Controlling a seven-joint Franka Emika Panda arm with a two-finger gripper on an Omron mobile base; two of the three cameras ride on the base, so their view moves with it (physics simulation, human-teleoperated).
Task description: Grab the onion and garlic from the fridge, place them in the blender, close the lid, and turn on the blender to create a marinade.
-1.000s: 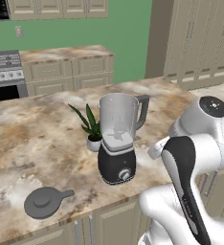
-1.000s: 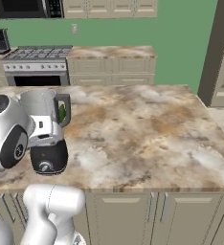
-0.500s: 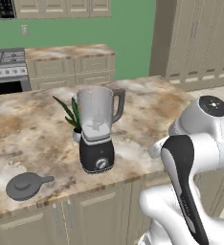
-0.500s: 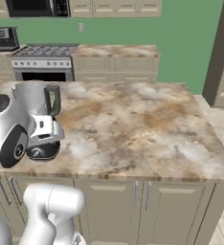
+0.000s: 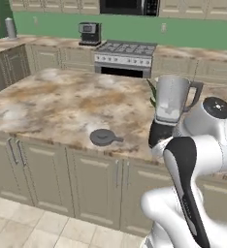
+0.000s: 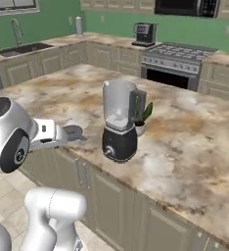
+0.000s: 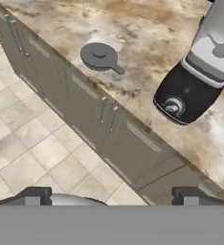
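1. While my gripper (image 7: 112,194) hangs over the floor in front of the cabinets, its jaws stand wide apart and hold nothing.
2. On the marble counter (image 5: 62,104) the blender (image 5: 169,112) stands upright near the front edge, its jar uncovered.
3. Well to one side of the blender, the lid (image 5: 104,137) lies flat on the counter, also near the edge.
4. Behind the blender I see a small potted plant (image 6: 144,116).
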